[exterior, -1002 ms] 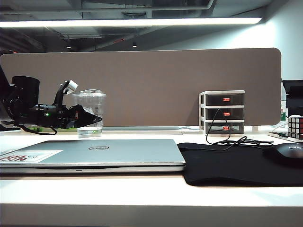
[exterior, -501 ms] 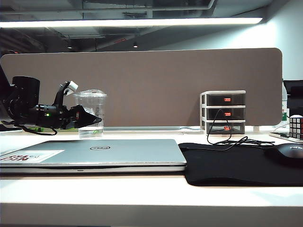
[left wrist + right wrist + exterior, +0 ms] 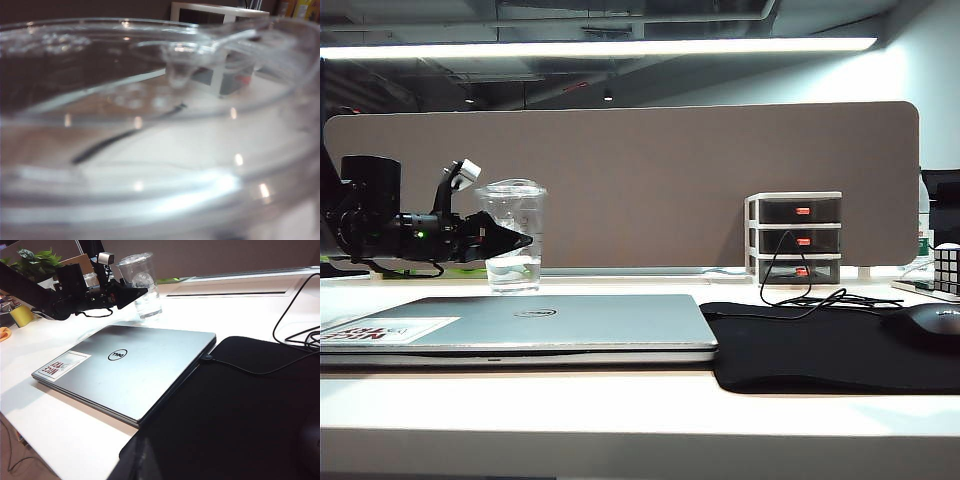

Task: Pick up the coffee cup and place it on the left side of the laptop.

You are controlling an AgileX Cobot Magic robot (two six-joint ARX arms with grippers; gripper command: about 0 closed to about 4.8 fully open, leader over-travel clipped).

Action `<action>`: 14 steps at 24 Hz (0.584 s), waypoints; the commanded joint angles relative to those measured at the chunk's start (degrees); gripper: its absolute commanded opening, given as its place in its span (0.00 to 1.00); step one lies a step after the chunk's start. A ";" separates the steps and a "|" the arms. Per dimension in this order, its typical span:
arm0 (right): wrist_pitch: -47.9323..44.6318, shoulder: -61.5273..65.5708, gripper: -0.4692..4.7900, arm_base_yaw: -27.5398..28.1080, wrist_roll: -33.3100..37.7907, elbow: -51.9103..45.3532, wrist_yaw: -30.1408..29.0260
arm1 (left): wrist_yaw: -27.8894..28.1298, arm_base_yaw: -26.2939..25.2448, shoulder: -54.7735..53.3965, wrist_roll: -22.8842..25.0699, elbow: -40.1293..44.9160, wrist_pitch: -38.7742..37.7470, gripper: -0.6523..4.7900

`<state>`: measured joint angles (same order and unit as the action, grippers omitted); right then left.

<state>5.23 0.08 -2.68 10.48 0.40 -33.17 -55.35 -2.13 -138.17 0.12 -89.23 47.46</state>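
my left gripper point(image 3: 517, 241) jaws round cup point(image 3: 513, 237) mid-height, grip unclear | cup upright, lid up, behind laptop point(image 3: 520, 322) | right gripper unseen

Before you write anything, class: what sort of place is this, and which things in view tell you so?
Probably an office desk. A closed laptop lies beside a mouse pad with a mouse, a fabric partition runs behind, and a small drawer unit stands against it.
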 commanded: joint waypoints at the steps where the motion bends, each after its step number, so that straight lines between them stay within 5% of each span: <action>1: -0.92 -0.04 0.09 -0.02 -0.22 -0.37 0.00 | -1.49 -0.17 1.18 -1.03 -0.07 2.34 0.69; 14: -1.20 -0.04 0.09 -0.02 -0.20 -0.37 -0.02 | -0.26 -6.71 17.68 0.81 19.54 3.39 0.69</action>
<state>5.02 0.08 -2.66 10.48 0.40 -33.17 -56.01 -8.27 -122.32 -0.03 -71.05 48.71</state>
